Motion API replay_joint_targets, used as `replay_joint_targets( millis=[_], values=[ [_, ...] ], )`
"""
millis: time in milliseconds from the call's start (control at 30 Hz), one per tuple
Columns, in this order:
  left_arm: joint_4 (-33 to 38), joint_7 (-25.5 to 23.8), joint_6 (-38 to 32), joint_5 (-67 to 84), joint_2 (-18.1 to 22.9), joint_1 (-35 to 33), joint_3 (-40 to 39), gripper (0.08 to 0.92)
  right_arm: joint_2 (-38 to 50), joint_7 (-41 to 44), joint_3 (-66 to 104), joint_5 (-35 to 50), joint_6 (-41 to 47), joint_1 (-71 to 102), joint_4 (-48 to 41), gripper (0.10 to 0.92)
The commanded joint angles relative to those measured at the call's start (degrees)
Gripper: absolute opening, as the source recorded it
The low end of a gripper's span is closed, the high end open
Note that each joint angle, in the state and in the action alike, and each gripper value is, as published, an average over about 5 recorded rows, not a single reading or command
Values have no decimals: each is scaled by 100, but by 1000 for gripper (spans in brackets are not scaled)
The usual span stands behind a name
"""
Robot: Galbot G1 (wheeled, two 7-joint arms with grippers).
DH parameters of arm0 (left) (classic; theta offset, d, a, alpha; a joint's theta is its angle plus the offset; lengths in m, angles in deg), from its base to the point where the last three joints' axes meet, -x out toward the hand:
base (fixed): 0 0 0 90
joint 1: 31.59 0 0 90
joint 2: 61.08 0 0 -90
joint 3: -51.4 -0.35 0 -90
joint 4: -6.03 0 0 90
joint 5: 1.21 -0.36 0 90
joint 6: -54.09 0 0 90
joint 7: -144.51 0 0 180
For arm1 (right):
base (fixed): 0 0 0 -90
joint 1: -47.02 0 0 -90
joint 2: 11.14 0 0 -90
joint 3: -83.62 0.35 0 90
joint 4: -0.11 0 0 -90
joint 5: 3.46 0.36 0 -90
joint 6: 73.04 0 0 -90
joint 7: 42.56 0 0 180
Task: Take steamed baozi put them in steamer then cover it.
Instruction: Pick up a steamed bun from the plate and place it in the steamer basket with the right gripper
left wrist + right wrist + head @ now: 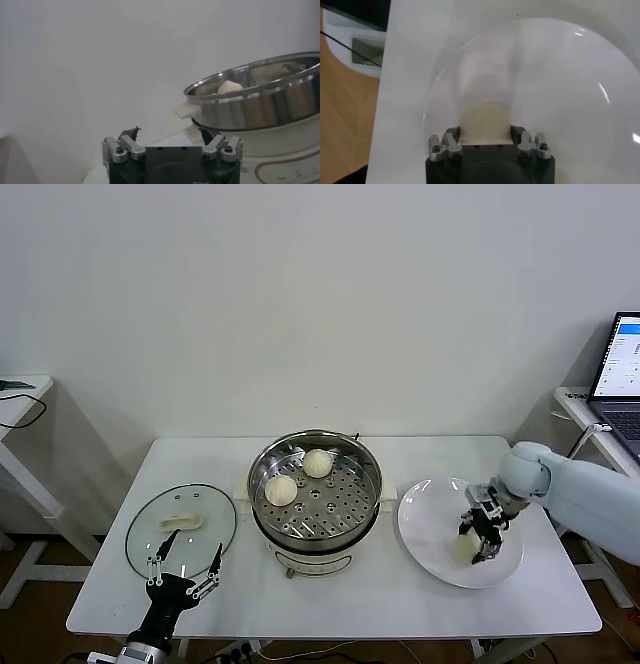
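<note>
Baozi on plate, soft and light, dents easily; right gripper straddles it, jaws closing on its sides. Left gripper parked, spread, near cover.

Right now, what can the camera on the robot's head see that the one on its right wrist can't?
Only the head view shows the steamer holding two baozi, the glass cover lying flat on the table beside it, and the left gripper, open, near the cover at the table's front edge.

Only the right wrist view shows, close up, a baozi between the right gripper's fingers.

Both show the white plate, the right gripper over it, and that baozi.
</note>
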Motion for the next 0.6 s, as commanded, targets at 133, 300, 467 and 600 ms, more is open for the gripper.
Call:
replay_joint_targets(
  millis=[133, 300, 467, 600],
  values=[
    [53, 1, 0, 0, -15, -13, -22, 823, -661, 280, -570, 207, -1109, -2209, 316, 653],
    [72, 0, -8, -2, -13, -27, -33, 823, -1477, 300, -851, 330, -2171, -3040, 439, 653],
    [62, -1, -16, -8, -4, -31, -63, 823, -2190, 192, -831, 36, -3019, -3299, 644, 659],
    [61, -1, -28, -9, -4, -26, -74, 823, -2631, 100, -835, -346, -3545, -3222, 851, 664]
  ],
)
